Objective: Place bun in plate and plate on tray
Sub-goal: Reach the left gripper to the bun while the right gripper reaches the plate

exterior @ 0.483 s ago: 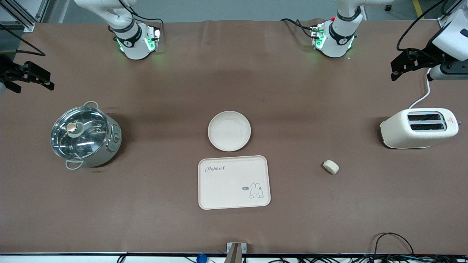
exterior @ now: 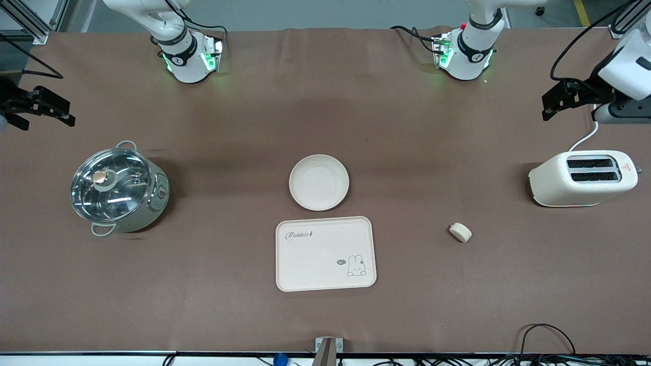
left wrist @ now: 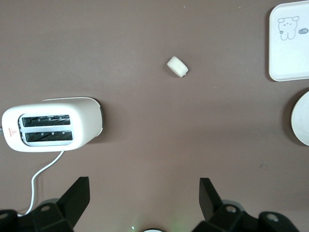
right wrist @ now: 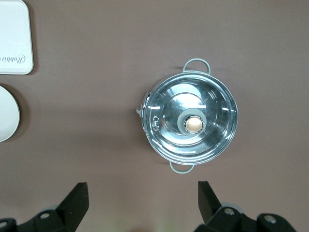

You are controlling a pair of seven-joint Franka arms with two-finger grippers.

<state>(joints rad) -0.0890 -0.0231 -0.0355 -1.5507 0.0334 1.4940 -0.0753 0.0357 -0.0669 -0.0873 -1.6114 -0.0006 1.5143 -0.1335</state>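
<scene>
2 tools (exterior: 552,104) (exterior: 61,114) spread, empty | brown table (exterior: 457,305) | bun (exterior: 460,232) beside tray (exterior: 325,253)

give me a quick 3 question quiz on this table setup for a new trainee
1. True or false: the bun lies on the plate.
2. Which is nearer the front camera, plate or tray? A plate, B tray.
3. Fill in: the left gripper is open, up over the table near the ____.

Key: 1 false, the bun lies on the bare table toward the left arm's end. 2 B. 3 toaster. The right gripper, also open, waits near the pot.
</scene>
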